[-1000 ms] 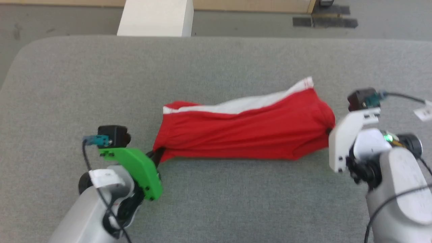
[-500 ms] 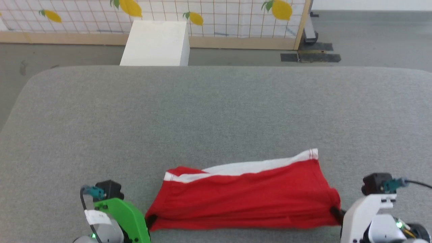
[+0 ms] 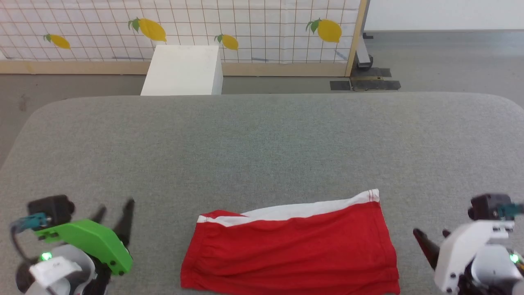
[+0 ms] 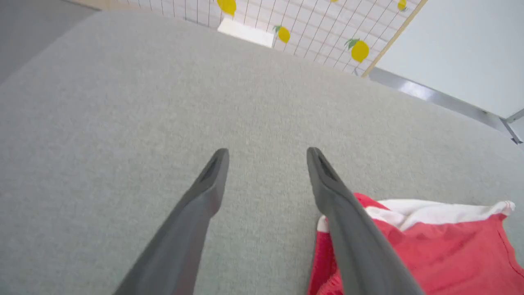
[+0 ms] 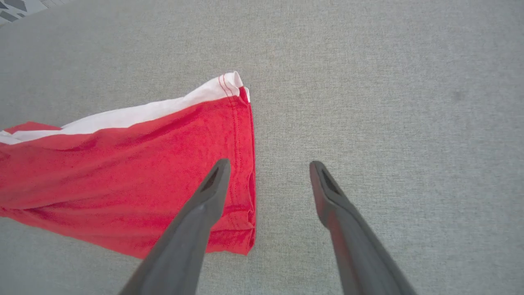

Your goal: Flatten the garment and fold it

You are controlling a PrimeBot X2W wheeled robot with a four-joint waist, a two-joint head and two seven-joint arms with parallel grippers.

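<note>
One pair of red shorts [image 3: 290, 250] lies flattened on the grey padded table [image 3: 262, 139], between two grippers. The left gripper [image 3: 115, 208] and the right gripper [image 3: 430, 234] are both spread and hold nothing, each apart from the cloth's ends. Bare padding stretches beyond. The shorts' near edge meets the head view's lower border.

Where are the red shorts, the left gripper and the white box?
red shorts [image 3: 292, 250]: head view, middle of the red cloth.
left gripper [image 3: 116, 207]: head view, midway between its open fingertips.
white box [image 3: 182, 67]: head view, its top face.
</note>
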